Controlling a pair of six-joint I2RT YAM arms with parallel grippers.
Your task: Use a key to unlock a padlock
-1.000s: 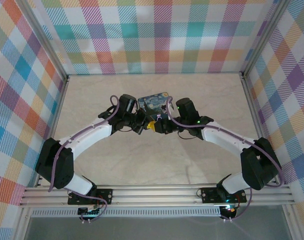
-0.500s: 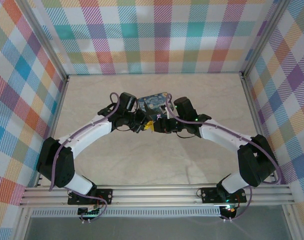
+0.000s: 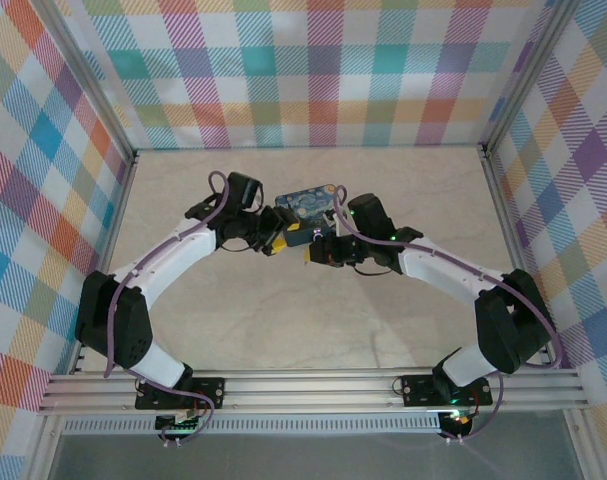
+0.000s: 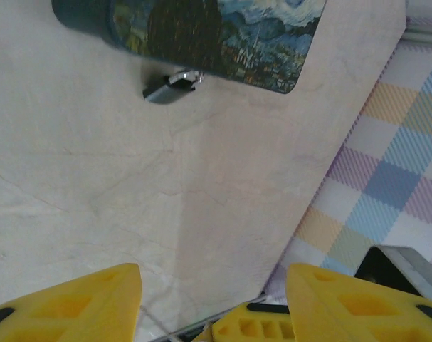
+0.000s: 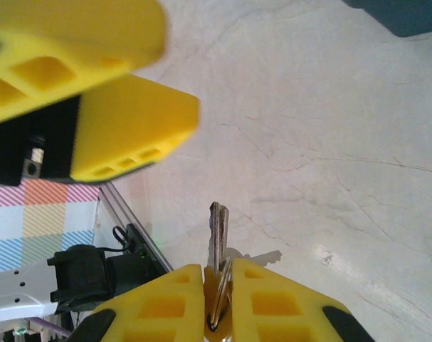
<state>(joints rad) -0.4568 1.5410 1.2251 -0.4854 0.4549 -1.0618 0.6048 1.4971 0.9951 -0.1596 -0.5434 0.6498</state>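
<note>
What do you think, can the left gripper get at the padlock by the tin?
Probably yes: the left gripper is open and bare table lies before the padlock, though the tin partly hides it.

A dark blue rectangular tin printed with a starry night (image 3: 305, 203) lies flat on the beige marbled tabletop (image 3: 313, 320), slightly toward twelve o'clock from its centre. Pastel plaid walls (image 3: 323, 70) stand at nine, twelve and three o'clock.
</note>
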